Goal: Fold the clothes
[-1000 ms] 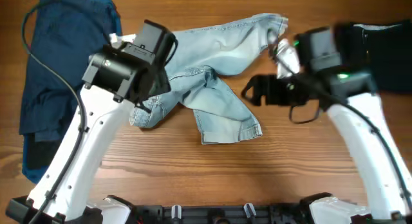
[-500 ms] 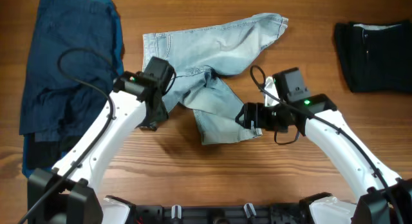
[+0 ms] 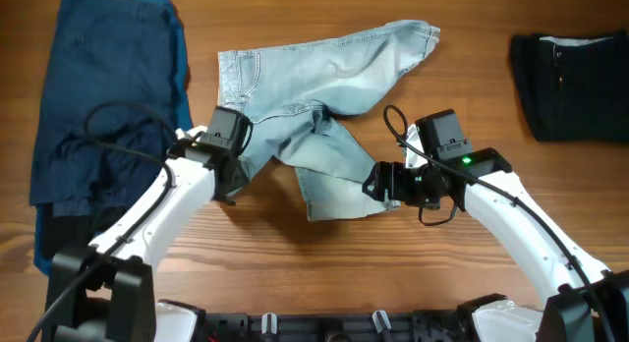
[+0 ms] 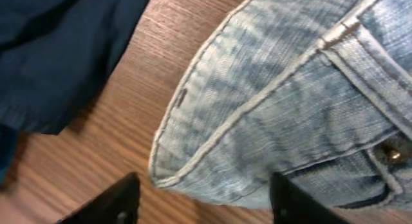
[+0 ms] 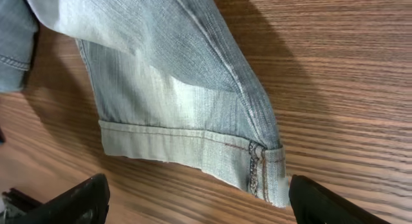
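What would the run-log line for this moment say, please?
stage: pre-grasp | left gripper: open, straddling denim shorts at waist end | right gripper: open, straddling cuffed hem | nothing held

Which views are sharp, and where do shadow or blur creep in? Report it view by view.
Overhead: evenly lit and sharp, with faint shadows beside the arms on the table. Left wrist: the denim shorts fill the right part of the frame and look slightly soft; the fingertips at the bottom edge are dark and blurred. Right wrist: the cuffed hem is crisp, with a dark shadow on the wood beside it.
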### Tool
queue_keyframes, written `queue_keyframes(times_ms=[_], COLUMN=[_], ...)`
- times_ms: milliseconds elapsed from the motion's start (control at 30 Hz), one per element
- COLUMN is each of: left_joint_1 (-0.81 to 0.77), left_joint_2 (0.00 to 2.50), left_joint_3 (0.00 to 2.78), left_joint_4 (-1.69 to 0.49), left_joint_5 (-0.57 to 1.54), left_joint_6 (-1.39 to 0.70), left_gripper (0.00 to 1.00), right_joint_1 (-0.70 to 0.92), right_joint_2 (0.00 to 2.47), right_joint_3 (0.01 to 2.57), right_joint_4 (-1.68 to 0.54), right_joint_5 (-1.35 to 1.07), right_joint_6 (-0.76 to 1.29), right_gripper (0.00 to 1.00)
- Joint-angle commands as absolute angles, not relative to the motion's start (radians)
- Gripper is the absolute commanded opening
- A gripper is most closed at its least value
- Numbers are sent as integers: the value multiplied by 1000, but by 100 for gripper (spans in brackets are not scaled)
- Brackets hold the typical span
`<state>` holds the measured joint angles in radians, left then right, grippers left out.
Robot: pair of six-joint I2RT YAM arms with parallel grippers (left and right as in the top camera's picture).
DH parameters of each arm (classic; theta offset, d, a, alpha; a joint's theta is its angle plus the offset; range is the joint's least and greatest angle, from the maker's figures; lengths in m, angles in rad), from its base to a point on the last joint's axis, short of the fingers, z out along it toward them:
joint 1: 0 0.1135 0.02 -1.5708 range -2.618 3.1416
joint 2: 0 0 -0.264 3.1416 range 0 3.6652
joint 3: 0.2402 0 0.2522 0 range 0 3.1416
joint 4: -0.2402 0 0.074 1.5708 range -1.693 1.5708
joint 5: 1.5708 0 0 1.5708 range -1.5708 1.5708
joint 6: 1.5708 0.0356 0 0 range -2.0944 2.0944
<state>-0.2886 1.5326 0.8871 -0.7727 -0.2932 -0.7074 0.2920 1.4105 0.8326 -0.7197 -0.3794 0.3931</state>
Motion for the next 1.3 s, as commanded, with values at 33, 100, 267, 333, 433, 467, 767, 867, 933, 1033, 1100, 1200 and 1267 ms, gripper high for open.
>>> queue_keyframes(times_ms=[33,100,267,333,433,467,767,867,933,1033,1100,1200,1267], left_joint_1=[-283,-283,-283,-283,-283,-283,-284,-284,-284,-284,-284,-284,-284], left_joint_2=[1539,1539,1539,1537,1536,1536,1536,1536,1535,1535,1535,1535,1535], left_joint_3=[873,873,873,885,949,972,1029,1029,1029,1029,1029,1029,1029], left_joint_4=[-716,-698,-620,-583,-577,-578,-582,-591,-595,-594,-594,-589,-589], left_joint_5=[-291,-291,-292,-292,-292,-292,-217,-216,-209,-205,-205,-205,-205], left_joint_6=[-720,-720,-719,-719,-691,-684,-685,-685,-685,-685,-685,-685,-685], left_gripper=[36,19,4,4,4,4,4,4,4,4,4,4,4], right_joint_1=[298,299,299,310,335,345,598,659,664,665,665,665,671], right_joint_2=[1404,1404,1404,1400,1303,1258,1232,1386,1508,1591,1602,1606,1613], right_joint_3=[822,822,782,780,788,801,819,819,819,819,819,819,819], right_joint_4=[-736,-756,-733,-734,-717,-719,-472,-349,-312,-300,-296,-284,-282], right_joint_5=[-348,-348,-348,-353,-368,-372,-309,-247,-231,-216,-187,-171,-169], right_joint_6=[400,400,422,422,426,427,295,235,228,209,208,184,182], right_gripper=[90,90,90,86,80,80,80,80,80,77,77,77,77])
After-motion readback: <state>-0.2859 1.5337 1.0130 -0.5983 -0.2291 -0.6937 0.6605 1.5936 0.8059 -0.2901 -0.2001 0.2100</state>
